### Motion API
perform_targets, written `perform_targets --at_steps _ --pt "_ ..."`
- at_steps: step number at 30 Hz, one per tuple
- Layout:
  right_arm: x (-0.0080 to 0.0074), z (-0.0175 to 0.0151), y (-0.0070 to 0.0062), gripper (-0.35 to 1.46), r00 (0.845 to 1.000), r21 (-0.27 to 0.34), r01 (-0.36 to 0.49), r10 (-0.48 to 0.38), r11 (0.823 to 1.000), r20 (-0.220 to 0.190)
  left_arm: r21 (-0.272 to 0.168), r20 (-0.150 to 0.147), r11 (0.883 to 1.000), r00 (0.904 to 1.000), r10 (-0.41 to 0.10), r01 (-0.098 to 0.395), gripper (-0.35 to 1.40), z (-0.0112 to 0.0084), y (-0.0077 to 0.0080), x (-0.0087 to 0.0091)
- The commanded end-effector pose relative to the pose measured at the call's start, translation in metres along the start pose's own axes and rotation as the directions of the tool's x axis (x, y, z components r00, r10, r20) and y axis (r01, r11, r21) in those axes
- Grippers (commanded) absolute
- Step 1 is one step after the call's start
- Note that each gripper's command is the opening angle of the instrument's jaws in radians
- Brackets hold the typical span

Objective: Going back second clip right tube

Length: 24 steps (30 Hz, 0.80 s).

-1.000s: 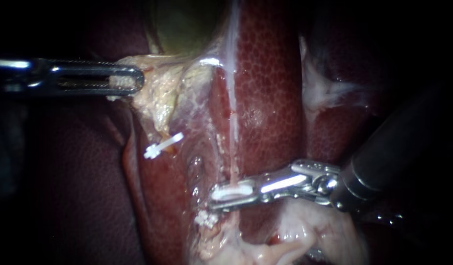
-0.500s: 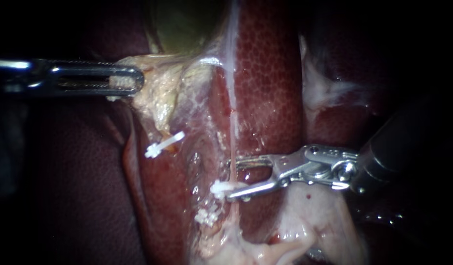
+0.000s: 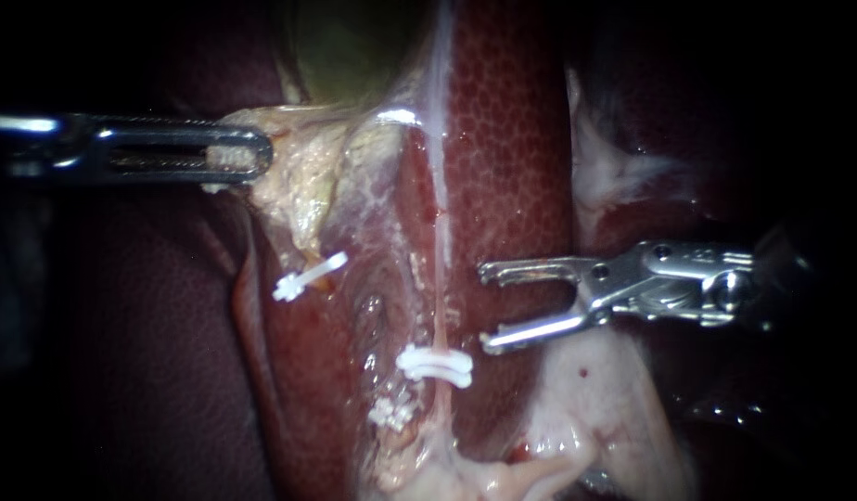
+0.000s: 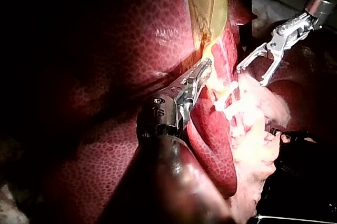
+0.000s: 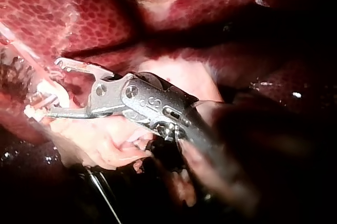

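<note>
Jaws of my left instrument (image 3: 252, 153) lie together, clamped on a flap of pale tissue (image 3: 299, 172) that hangs just below the greenish gallbladder (image 3: 345, 46). Its shaft comes in level from the left edge of the endoscope view. Under that flap, a small white clip (image 3: 308, 276) sits tilted on the left strand of tissue.

Further right, the right tube (image 3: 440, 278) runs as a thin pale strand down the face of the liver (image 3: 512, 139). The second clip (image 3: 435, 365) lies across this tube, white and nearly level, with both ends showing on either side of it. Just below and to the left of it is another white clip (image 3: 391, 413); I cannot tell whether it holds the same tube.

To the right of the tube is my right instrument (image 3: 484, 308). Its jaws stand wide apart and hold nothing, with a clear gap between them. The upper jaw's tip is near the tube, and the lower jaw's tip is just beside the second clip's right end, apart from it. The left wrist view shows these open jaws off to the side of the clamped tissue, clear of it.
</note>
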Motion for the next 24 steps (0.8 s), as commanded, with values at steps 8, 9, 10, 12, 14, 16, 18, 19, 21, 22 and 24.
perform_targets --at_steps 8,9,10,12,14,16,18,19,21,22,24 --pt "0.0026 -0.0020 -0.0011 0.60 0.998 0.012 0.037 -0.036 0.999 -0.044 -0.006 0.003 1.000 1.0000 0.003 -0.003 -0.21 0.0008 -0.0001 0.0007" --pt "0.0027 -0.0021 -0.0011 0.60 0.998 0.012 0.037 -0.036 0.999 -0.044 -0.010 0.005 1.000 1.0000 0.004 -0.004 -0.21 0.0010 -0.0001 0.0008" --pt "0.0027 -0.0021 -0.0012 0.60 0.998 0.012 0.037 -0.036 0.999 -0.044 -0.008 0.005 1.000 1.0000 0.005 -0.005 -0.21 0.0012 -0.0001 0.0010" --pt "0.0027 -0.0021 -0.0012 0.60 0.998 0.013 0.037 -0.036 0.999 -0.044 -0.006 0.005 1.000 1.0000 0.008 -0.008 -0.21 0.0018 0.0000 0.0016" --pt "0.0027 -0.0021 -0.0012 0.60 0.998 0.013 0.037 -0.036 0.999 -0.044 -0.002 0.005 1.000 0.9999 0.011 -0.011 -0.21 0.0025 0.0000 0.0021" --pt "0.0027 -0.0021 -0.0012 0.60 0.998 0.013 0.037 -0.036 0.999 -0.044 0.000 -0.004 1.000 0.9999 0.015 -0.015 -0.21 0.0034 0.0001 0.0027" --pt "0.0027 -0.0021 -0.0012 0.60 0.998 0.013 0.037 -0.036 0.999 -0.044 0.003 -0.012 1.000 0.9997 0.021 -0.021 -0.21 0.0045 0.0002 0.0035" --pt "0.0027 -0.0021 -0.0012 0.60 0.998 0.013 0.037 -0.036 0.999 -0.044 0.006 -0.016 1.000 0.9996 0.023 -0.023 -0.21 0.0050 0.0003 0.0038" --pt "0.0027 -0.0021 -0.0012 0.60 0.998 0.013 0.037 -0.036 0.999 -0.044 0.007 -0.024 0.999 0.9992 0.033 -0.033 -0.21 0.0061 0.0005 0.0045" --pt "0.0027 -0.0021 -0.0012 0.60 0.998 0.013 0.037 -0.036 0.999 -0.044 0.009 -0.031 1.000 0.9991 0.030 -0.030 -0.21 0.0067 0.0007 0.0047" --pt "0.0027 -0.0021 -0.0013 0.60 0.998 0.013 0.037 -0.036 0.999 -0.044 0.009 -0.033 0.999 0.9989 0.032 -0.032 -0.21 0.0073 0.0009 0.0051"
